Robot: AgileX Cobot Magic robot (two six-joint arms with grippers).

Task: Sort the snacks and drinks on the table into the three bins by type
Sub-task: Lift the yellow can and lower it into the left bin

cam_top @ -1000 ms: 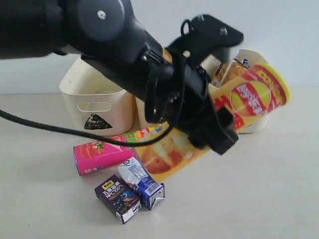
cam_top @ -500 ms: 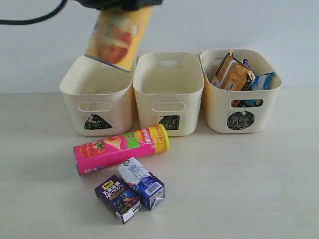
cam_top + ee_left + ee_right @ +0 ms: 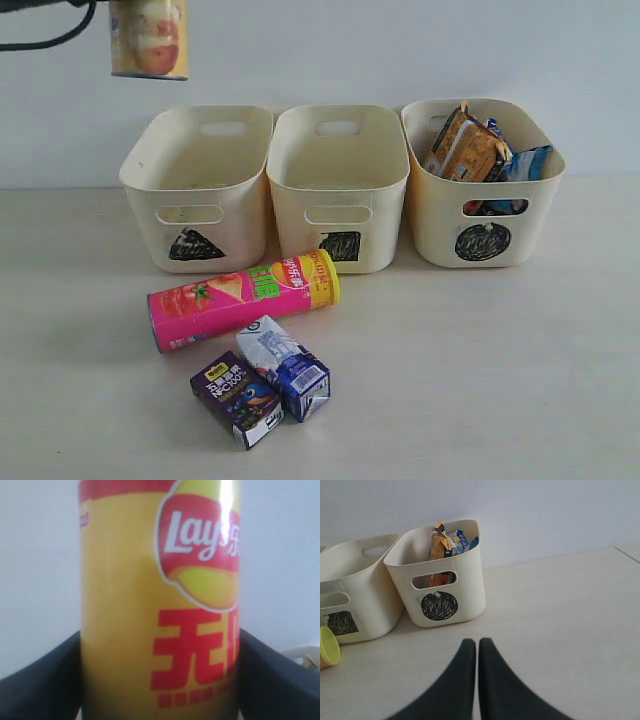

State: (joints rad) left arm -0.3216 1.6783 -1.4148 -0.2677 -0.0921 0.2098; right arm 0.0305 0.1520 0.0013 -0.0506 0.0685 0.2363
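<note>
Left jaws: spread wide, one on each side of the yellow-and-red chip can point(image 3: 160, 605), clamped on it.
Yellow-and-red chip can: roughly upright, high in the air point(image 3: 148, 38) at the left end of the row of bins. I cannot tell whether it hangs right over the triangle bin point(image 3: 195, 190).
Right jaws: pressed together with nothing between them, well above the table, well back from the circle bin point(image 3: 437, 575).
Bins: triangle, square point(image 3: 338, 190) and circle stand close side by side at the back.
Circle bin contents: crinkly packets standing on end, an orange-brown one point(image 3: 465, 150) and a blue-white one point(image 3: 525, 162) among them.
Pink-and-yellow chip can point(image 3: 243, 298): lying on its side in front of the triangle and square bins.
Cartons: white-and-blue carton point(image 3: 285, 367) and dark purple carton point(image 3: 237, 397) lie touching each other, just in front of the pink-and-yellow can.
</note>
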